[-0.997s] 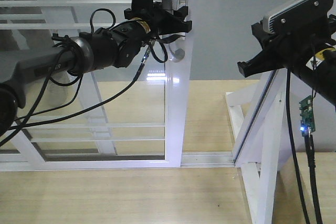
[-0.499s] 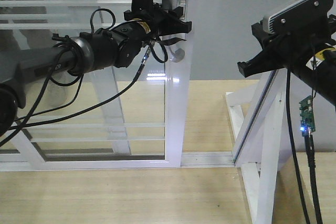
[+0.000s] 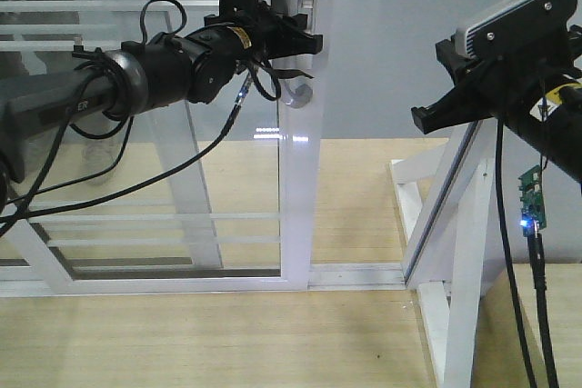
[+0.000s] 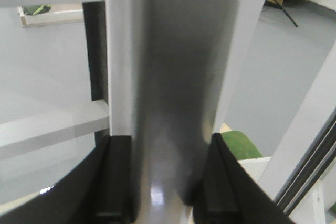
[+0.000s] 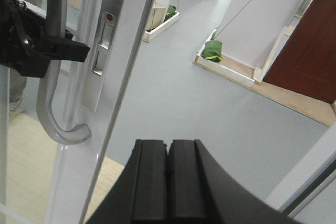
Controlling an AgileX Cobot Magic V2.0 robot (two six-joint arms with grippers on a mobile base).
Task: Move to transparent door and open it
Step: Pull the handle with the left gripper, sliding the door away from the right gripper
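The transparent door (image 3: 227, 179) is seen filling the left half of the front view. It stands upright in a white floor track (image 3: 359, 272), with thin white bars crossing the glass high and low. Its glossy side rail (image 3: 296, 197) is placed near the middle of the picture. Light wooden flooring (image 3: 182, 343) is laid in front, and grey flooring (image 3: 391, 61) is seen beyond. A slanted white frame post (image 3: 455, 188) is set to the right, well apart from the rail, so an opening is left between them.

The left arm (image 3: 64, 111) is stretched in from the left edge towards the rail, with black cables hung off it. The right arm is held at the right edge, with a grey wrist camera (image 3: 514, 20) mounted on top and a small circuit board (image 3: 530, 202) with a blue light below.

The pale curved handle (image 5: 55, 77) is fixed along the rail, hook end at the bottom, just beside a narrow lock plate (image 5: 102, 43). The left gripper (image 3: 305, 29) is clamped across the handle above the hook. In the left wrist view both fingers (image 4: 113, 182) are pressed against the grey bar. The right gripper (image 5: 168, 150) is held in free air, away from the door, with its jaws pressed together and nothing between them.
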